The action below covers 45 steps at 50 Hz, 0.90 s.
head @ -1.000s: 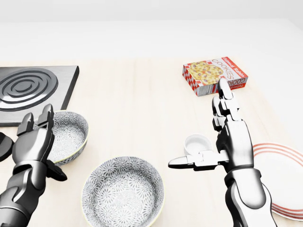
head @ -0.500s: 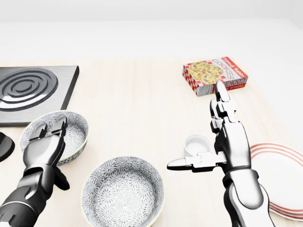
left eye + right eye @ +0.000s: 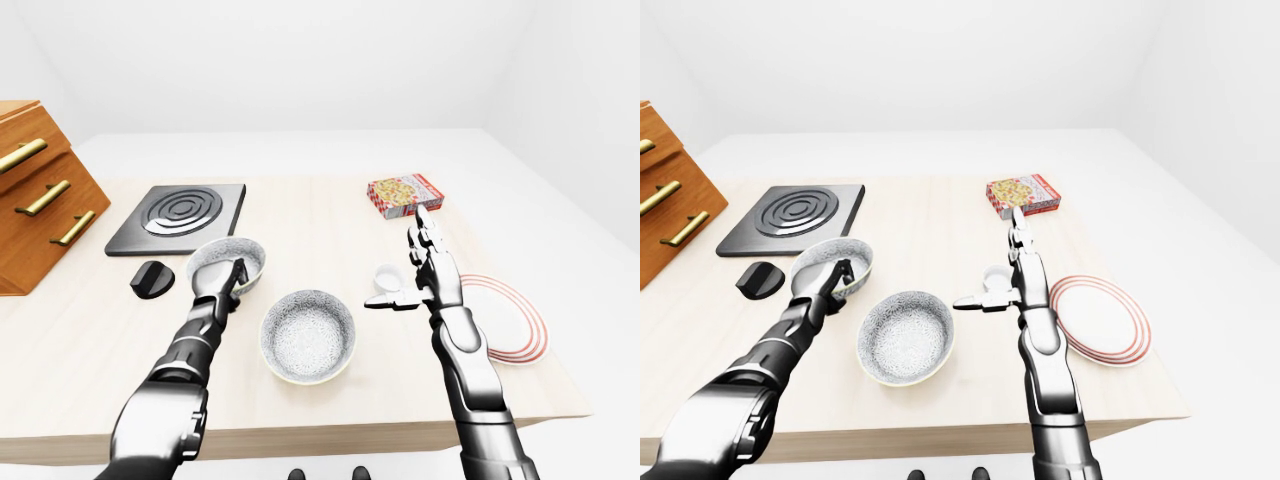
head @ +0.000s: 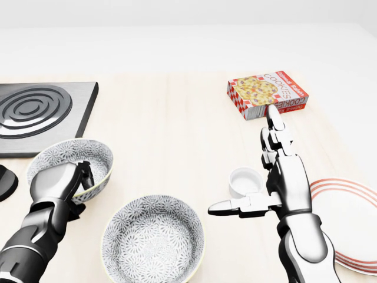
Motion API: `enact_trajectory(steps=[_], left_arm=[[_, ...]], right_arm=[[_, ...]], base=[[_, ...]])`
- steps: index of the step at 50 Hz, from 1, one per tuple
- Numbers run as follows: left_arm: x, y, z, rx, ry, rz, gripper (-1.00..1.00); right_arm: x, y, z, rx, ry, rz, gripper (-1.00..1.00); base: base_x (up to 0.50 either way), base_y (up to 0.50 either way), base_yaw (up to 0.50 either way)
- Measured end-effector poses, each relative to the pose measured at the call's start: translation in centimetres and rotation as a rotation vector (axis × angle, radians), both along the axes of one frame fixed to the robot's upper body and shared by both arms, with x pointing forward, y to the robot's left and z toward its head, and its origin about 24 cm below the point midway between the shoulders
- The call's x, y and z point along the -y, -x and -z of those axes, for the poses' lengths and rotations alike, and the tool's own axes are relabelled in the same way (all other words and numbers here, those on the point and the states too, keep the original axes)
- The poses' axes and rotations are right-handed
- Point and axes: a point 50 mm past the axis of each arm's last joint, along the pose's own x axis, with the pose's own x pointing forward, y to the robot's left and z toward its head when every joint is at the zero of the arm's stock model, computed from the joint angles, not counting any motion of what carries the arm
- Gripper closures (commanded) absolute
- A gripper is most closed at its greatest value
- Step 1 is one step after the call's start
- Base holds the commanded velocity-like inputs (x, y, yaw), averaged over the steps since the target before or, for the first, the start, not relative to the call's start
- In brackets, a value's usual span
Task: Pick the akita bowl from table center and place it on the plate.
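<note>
Beside the wooden cabinet [image 3: 40, 190], hotplate [image 4: 35, 112] and black knob [image 3: 152, 278] at the table's [image 4: 171, 130] left, the left hand [image 4: 56, 183] curls its fingers over the near rim of the left akita bowl [image 4: 88, 154]. Near the head view's bottom middle the central akita bowl [image 4: 153, 239] sits apart from the 2 hands, patterned inside showing. Right of it the right hand [image 4: 287, 183] hovers spread open beside a small white cup [image 4: 242, 181], a cookie box [image 4: 268, 94] above and the red-ringed plate [image 4: 350, 212] far right.

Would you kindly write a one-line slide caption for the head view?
G1: left hand at the rim of the left bowl; right hand open between cup and plate.
</note>
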Motion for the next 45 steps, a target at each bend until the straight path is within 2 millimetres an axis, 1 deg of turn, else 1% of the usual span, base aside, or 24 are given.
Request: enact_trajectory(steps=[5, 11, 16, 19, 25, 33, 36, 40, 45], left_arm=[[0.0, -0.1, -0.2, 0.009, -0.017, 0.013, 1.00], [-0.4, 0.0, -0.5, 0.009, -0.033, 0.025, 1.00], [-0.6, -0.1, -1.5, 0.016, -0.021, 0.053, 1.00], [-0.5, -0.1, -2.6, 0.036, -0.009, 0.081, 1.00], [0.1, 0.1, -5.9, 0.085, 0.025, 0.150, 1.00], [1.6, 1.6, -11.0, 0.147, 0.046, 0.266, 1.00], [2.1, 2.3, -12.0, 0.152, 0.044, 0.302, 1.00], [2.9, 3.1, -12.8, 0.148, 0.045, 0.343, 1.00], [4.1, 4.1, -13.5, 0.141, 0.046, 0.395, 1.00]], right_arm=[[0.0, 0.0, 0.0, 0.000, 0.000, 0.001, -1.00], [0.0, 0.0, -0.1, 0.004, -0.002, 0.002, -1.00], [0.1, 0.0, -0.2, 0.009, -0.004, 0.004, -1.00], [0.1, 0.0, -0.3, 0.011, -0.005, 0.005, -1.00], [0.1, 0.0, -0.4, 0.017, -0.007, 0.008, -1.00], [0.3, 0.2, -0.5, 0.024, -0.005, 0.009, -1.00], [0.3, 0.3, -0.8, 0.036, -0.001, 0.008, -1.00], [0.6, 0.3, -1.4, 0.062, 0.016, 0.016, -1.00], [0.9, 0.4, -3.1, 0.129, 0.088, 0.020, -1.00]], base=[[0.00, 0.00, 0.00], [0.00, 0.00, 0.00], [0.00, 0.00, 0.00], [0.00, 0.00, 0.00], [0.00, 0.00, 0.00], [0.00, 0.00, 0.00], [0.00, 0.00, 0.00], [0.00, 0.00, 0.00], [0.00, 0.00, 0.00]])
